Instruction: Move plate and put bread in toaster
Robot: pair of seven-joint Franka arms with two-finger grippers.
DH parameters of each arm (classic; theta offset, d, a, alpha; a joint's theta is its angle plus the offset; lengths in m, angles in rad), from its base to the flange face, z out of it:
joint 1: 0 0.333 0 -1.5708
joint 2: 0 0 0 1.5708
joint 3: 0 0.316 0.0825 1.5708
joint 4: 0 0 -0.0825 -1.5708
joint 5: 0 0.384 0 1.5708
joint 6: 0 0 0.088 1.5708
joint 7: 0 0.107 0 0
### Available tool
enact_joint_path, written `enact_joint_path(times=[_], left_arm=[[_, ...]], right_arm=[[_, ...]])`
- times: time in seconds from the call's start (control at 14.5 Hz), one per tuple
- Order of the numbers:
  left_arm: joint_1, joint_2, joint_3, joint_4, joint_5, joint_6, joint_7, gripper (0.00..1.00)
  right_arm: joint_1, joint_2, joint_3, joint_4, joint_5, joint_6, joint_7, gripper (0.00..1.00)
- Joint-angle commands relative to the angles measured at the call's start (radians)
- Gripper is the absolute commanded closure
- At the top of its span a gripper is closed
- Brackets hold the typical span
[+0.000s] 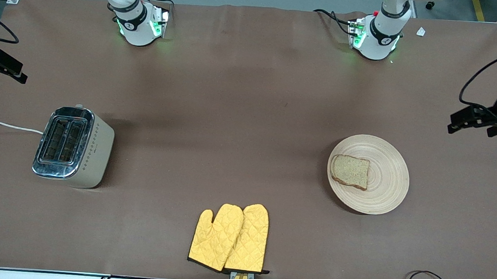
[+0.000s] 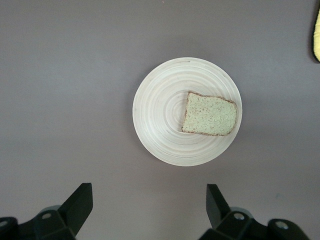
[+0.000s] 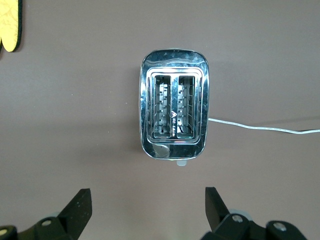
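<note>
The round pale wooden plate (image 1: 385,188) lies on the brown table toward the left arm's end. The slice of speckled bread (image 1: 350,171) lies flat on it, off centre. Both show in the left wrist view, plate (image 2: 160,115) and bread (image 2: 210,114). The chrome-topped toaster (image 1: 73,147) stands toward the right arm's end with both slots empty, as the right wrist view (image 3: 174,111) shows. My left gripper (image 1: 464,121) (image 2: 149,192) hangs open and empty high over the table beside the plate. My right gripper (image 1: 4,70) (image 3: 148,197) hangs open and empty high over the table beside the toaster.
A pair of yellow oven mitts (image 1: 229,238) lies near the table's front edge, midway between toaster and plate. The toaster's white cord (image 1: 4,125) runs off the right arm's end of the table. Cables lie along the front edge.
</note>
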Motion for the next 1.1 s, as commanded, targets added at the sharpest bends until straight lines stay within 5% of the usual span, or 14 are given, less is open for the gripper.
enact_joint_path(times=[0.0,0.21,0.55,1.03], left_arm=[[0.146,0.103,0.004,0.006,-0.139,0.011,0.129,0.0],[0.264,0.282,0.004,0.008,-0.318,0.017,0.267,0.0],[0.306,0.54,0.002,0.042,-0.531,0.031,0.424,0.0],[0.292,0.692,-0.004,0.04,-0.653,0.142,0.588,0.0]], right_arm=[[-0.01,-0.005,0.009,0.002,-0.01,0.0,0.0,0.0],[-0.01,-0.005,0.009,0.002,-0.008,0.002,0.0,0.0],[-0.009,-0.005,0.006,0.002,-0.008,0.0,-0.006,0.0],[-0.003,-0.005,0.009,0.002,-0.007,0.003,-0.006,0.0]])
